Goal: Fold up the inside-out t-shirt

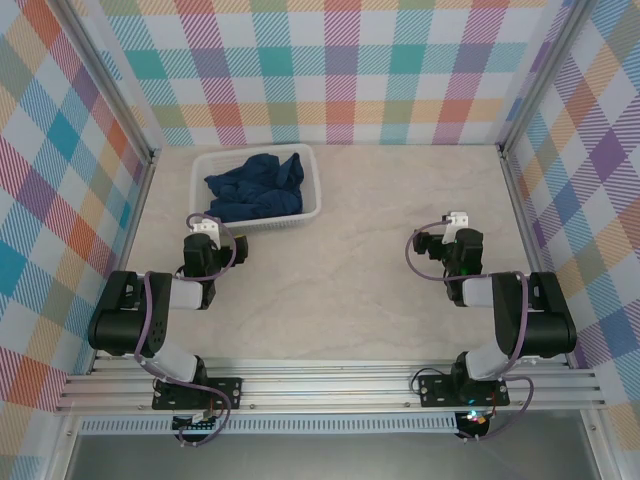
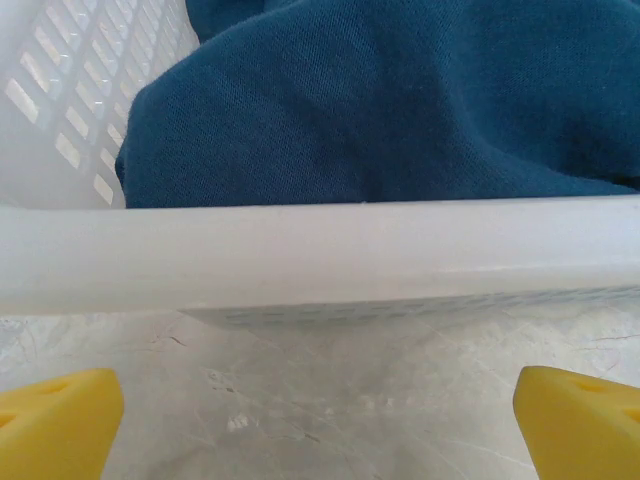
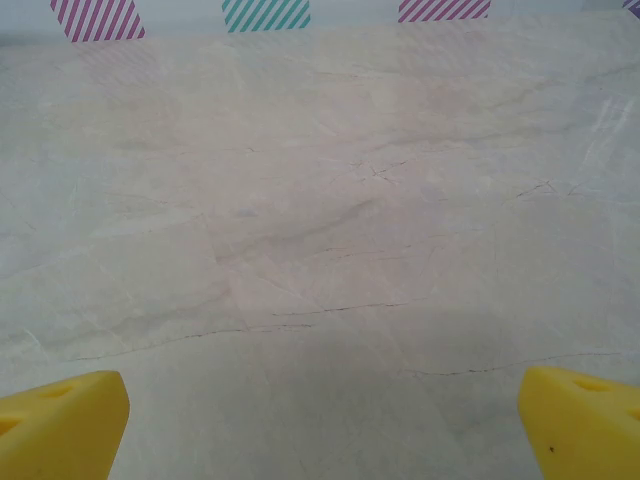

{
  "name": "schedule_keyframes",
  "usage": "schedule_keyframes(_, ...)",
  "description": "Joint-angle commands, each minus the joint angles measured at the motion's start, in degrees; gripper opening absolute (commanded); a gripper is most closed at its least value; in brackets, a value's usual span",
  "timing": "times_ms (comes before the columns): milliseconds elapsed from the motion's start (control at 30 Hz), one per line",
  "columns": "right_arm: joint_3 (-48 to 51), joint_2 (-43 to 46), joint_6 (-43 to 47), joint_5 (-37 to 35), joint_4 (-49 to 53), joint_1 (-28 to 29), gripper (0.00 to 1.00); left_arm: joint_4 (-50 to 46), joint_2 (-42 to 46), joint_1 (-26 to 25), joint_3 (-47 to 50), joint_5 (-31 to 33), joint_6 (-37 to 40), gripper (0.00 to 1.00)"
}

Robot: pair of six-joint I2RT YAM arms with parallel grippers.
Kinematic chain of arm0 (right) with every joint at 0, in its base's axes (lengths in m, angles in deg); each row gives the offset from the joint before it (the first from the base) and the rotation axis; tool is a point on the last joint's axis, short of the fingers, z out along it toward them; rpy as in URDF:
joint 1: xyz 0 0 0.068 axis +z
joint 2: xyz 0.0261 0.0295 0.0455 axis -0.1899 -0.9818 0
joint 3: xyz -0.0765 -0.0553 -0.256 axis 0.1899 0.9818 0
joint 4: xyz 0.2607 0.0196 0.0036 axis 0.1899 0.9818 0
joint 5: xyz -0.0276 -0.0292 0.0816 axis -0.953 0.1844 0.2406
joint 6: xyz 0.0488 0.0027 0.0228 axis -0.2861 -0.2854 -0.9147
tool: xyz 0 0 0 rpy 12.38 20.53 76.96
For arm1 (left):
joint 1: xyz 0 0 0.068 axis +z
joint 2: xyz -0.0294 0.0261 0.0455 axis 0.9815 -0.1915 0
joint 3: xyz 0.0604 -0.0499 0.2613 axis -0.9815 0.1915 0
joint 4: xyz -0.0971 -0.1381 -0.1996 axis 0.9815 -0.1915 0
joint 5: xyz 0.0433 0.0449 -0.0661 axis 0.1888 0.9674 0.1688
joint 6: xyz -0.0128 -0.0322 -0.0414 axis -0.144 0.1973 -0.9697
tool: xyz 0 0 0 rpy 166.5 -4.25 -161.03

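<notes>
The inside-out t-shirt [image 1: 255,187] is a crumpled dark navy bundle lying in the white basket [image 1: 308,182] at the back left of the table. In the left wrist view the navy cloth [image 2: 400,110] rises behind the basket's near rim [image 2: 320,250]. My left gripper [image 1: 205,228] sits just in front of that rim, open, its yellow fingertips [image 2: 55,420] wide apart over bare table. My right gripper [image 1: 455,222] hovers over the right side of the table, open, yellow fingertips [image 3: 580,420] spread with nothing between them.
The marble-patterned tabletop [image 1: 380,250] stretches between the arms and toward the back wall. Plaid walls [image 1: 340,70] and metal posts [image 1: 515,190] close in the back and both sides. A metal rail [image 1: 330,385] runs along the near edge.
</notes>
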Motion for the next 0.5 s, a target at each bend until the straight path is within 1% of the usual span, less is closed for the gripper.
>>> schedule_keyframes(0,-0.7,-0.3,0.2,1.0,-1.1,-0.2,1.00,0.9,0.1,0.3,-1.2,-0.8,0.9,1.00)
schedule_keyframes(467,-0.9,-0.4,0.0,1.9,-0.6,-0.7,1.00,0.9,0.0,0.3,-1.2,-0.9,0.8,1.00)
